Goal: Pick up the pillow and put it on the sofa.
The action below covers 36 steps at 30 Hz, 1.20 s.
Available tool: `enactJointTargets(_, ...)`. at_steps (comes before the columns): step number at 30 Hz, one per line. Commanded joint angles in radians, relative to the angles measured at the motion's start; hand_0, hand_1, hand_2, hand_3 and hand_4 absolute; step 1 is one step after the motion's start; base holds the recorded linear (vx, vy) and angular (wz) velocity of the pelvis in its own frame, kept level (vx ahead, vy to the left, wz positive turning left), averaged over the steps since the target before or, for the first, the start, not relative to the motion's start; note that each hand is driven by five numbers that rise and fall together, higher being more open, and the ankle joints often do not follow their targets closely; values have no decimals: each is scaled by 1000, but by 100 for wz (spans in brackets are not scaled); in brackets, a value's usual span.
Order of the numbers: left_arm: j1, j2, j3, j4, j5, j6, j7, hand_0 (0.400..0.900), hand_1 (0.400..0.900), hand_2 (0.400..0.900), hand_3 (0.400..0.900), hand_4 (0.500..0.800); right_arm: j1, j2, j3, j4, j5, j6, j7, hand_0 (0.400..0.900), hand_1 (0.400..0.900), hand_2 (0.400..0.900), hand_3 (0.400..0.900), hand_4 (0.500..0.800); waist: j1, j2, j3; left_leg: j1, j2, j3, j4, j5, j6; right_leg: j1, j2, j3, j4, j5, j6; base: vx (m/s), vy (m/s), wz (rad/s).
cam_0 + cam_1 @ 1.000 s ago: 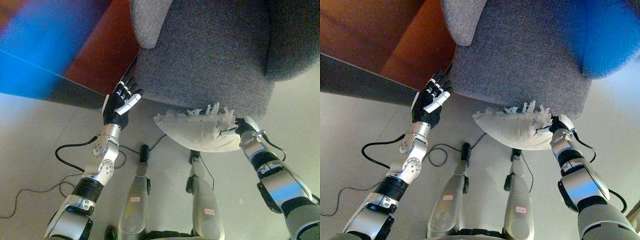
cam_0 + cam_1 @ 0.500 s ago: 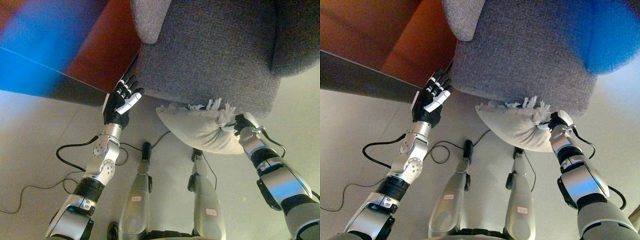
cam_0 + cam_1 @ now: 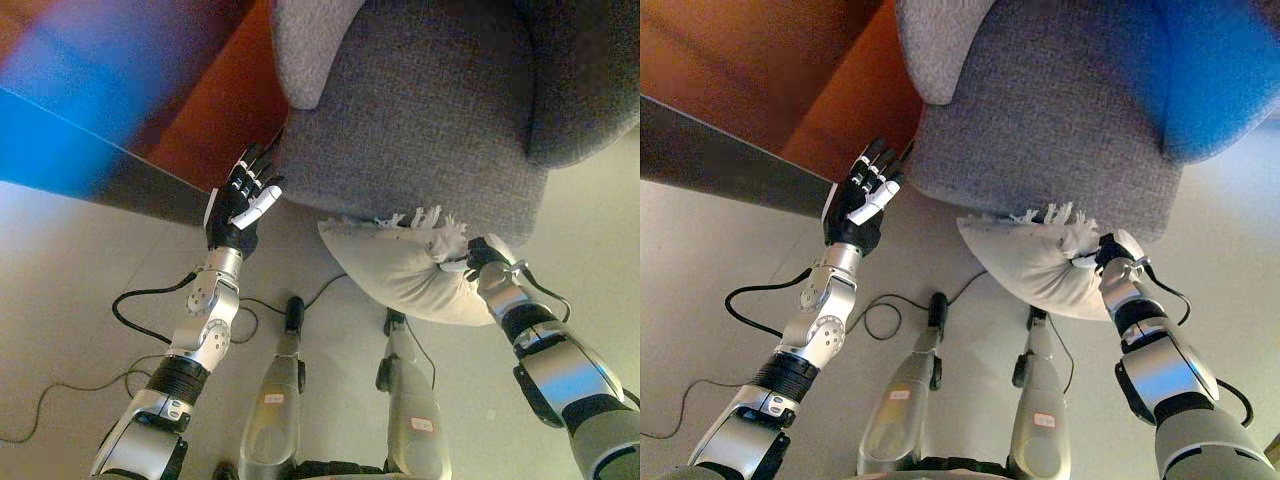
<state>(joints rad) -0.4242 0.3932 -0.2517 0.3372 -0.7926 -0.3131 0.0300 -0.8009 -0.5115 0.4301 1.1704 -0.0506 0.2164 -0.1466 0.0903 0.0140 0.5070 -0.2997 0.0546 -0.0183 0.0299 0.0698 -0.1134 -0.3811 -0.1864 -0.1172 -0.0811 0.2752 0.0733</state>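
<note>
A cream pillow with a fringed edge hangs in front of the grey sofa, just below the seat's front edge. My right hand is shut on the pillow's right end, with the cloth bunched in its fingers. It also shows in the right eye view. My left hand is open and empty, held up left of the pillow, close to the sofa's left front corner.
A reddish-brown wall or panel stands left of the sofa above a dark skirting band. A grey sofa arm rises at the top. Pale tiled floor lies below.
The pillow's left end has risen a little toward the sofa seat, and my right hand holds on. My left hand has stayed in place.
</note>
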Motion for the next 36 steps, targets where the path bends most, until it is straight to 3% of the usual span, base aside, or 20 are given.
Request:
enactJointTargets(1,-57,27,9,-104,17,-41,10,900,900,900,900,800,-67,-122,39,-104,0,-19,-67,400,400,400,400,500,10,-9,13,22,-31,2,28,-38,31,78,-80,-34,104,-91,134,53,-5,-4)
enactJointTargets(8,8,14,18,-74,61,3,28,900,900,900,900,800,54,-152,13,-299,-25,13,-69,400,400,400,400,500,3,-39,-6,165,-6,8,-5,-43,21,227,-77,-43,82,-106,134,81,-9,0)
enactJointTargets(16,149,-5,68,-72,103,61,12,900,900,900,900,800,266,-165,-55,-553,-120,71,-18,400,400,400,400,500,-10,-78,-132,285,23,3,-33,-52,15,354,-62,-36,61,-123,135,181,-24,6)
enactJointTargets(24,256,-31,100,-51,127,115,-24,900,900,900,900,800,423,-191,-163,-706,-232,55,81,400,400,400,400,500,-17,-97,-261,377,40,12,-73,-53,12,446,-49,-38,43,-140,137,166,11,3)
enactJointTargets(36,266,-43,101,22,113,140,-47,900,900,900,900,800,317,-283,-180,-727,-287,61,195,400,400,400,400,500,-20,-109,-359,432,42,19,-83,-65,18,492,-48,-33,46,-152,135,74,12,0)
